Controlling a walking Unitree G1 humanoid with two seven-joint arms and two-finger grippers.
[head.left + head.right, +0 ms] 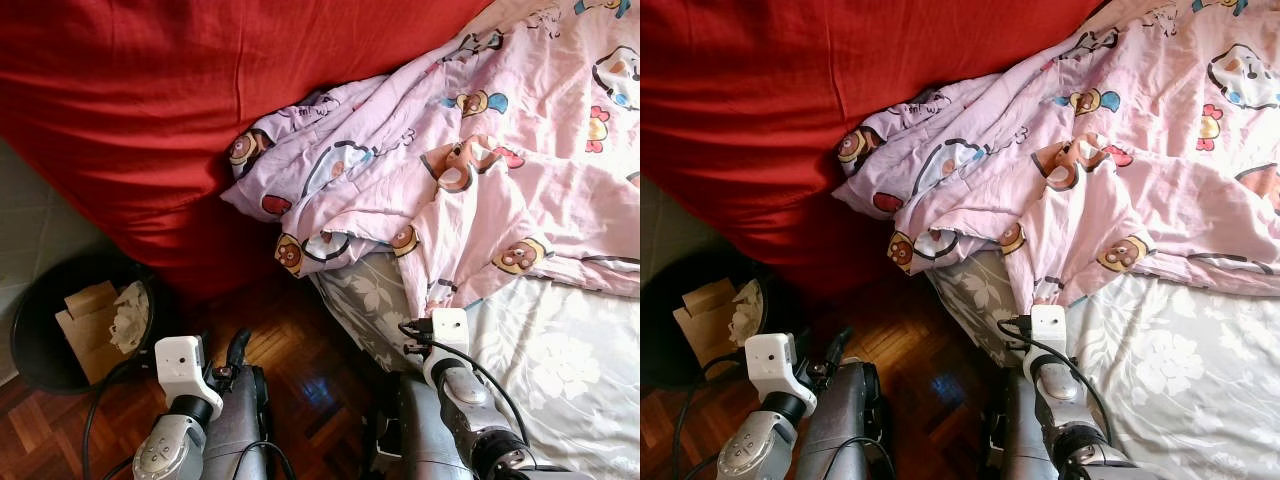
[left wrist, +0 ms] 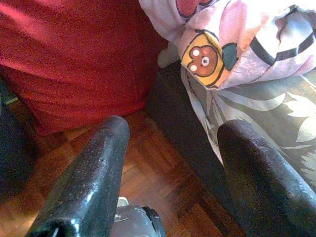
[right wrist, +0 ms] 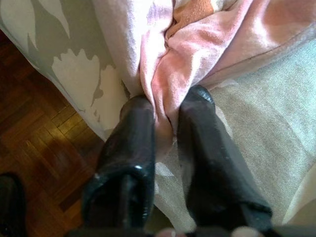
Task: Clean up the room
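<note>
Indoors, parquet floor (image 1: 300,370), floral bed (image 1: 560,370), right end effector (image 3: 165,128) clenched on pink sheet (image 1: 470,170), left end effector (image 2: 173,173) released.

We find no words, numbers, brand names or signs that can be read in any view, except part of a printed phrase on the pink sheet. The pink cartoon-print sheet (image 1: 480,170) carries pictures of bears and other figures, with some lettering near the red cloth, and the cardboard pieces (image 1: 88,325) in the black bin (image 1: 40,350) show no print.
</note>
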